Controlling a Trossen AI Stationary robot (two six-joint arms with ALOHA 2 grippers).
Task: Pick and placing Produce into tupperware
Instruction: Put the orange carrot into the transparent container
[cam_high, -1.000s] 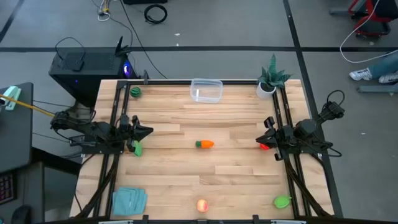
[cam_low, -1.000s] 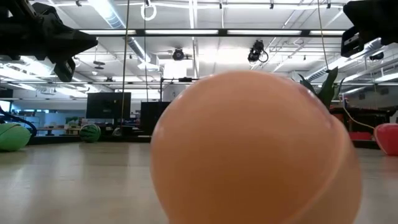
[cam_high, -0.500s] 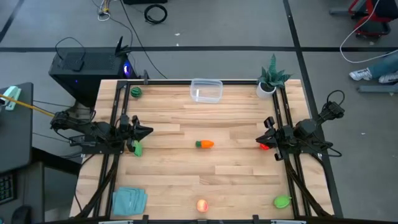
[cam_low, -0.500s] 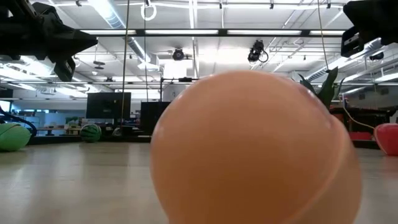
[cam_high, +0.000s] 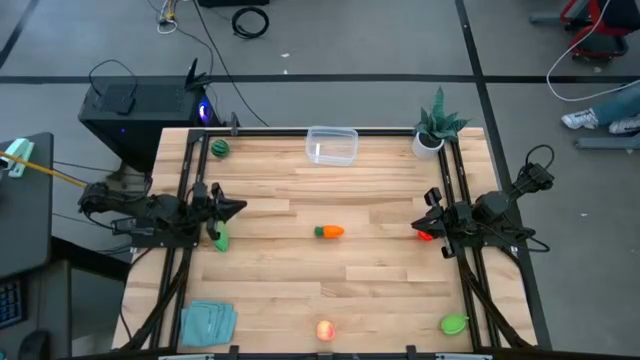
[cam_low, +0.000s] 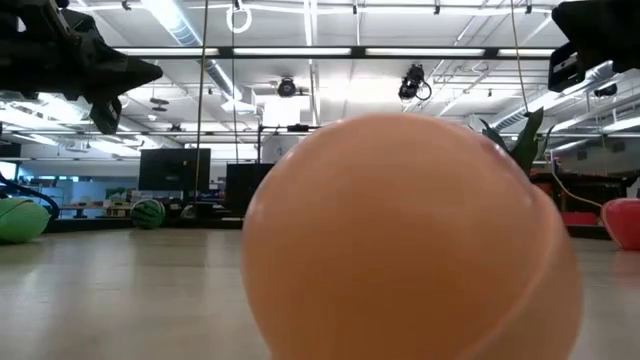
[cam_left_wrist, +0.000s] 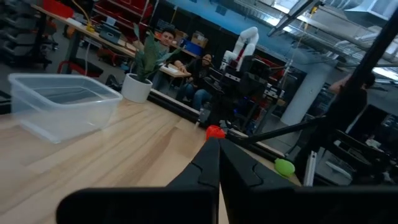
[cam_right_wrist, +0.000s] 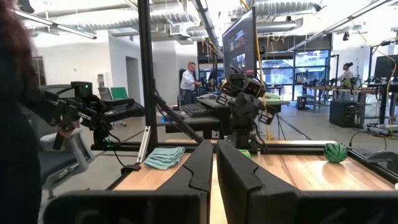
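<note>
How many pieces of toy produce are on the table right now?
6: dark green piece at the far left corner, green piece under the left gripper, carrot mid-table, red piece under the right gripper, peach piece and green piece along the near edge. None seems hidden.

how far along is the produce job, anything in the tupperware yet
Nothing done: the tupperware is empty. Nothing in hand: the left gripper and right gripper are shut, holding nothing. All left: carrot, peach piece, green pieces, red piece.
</note>
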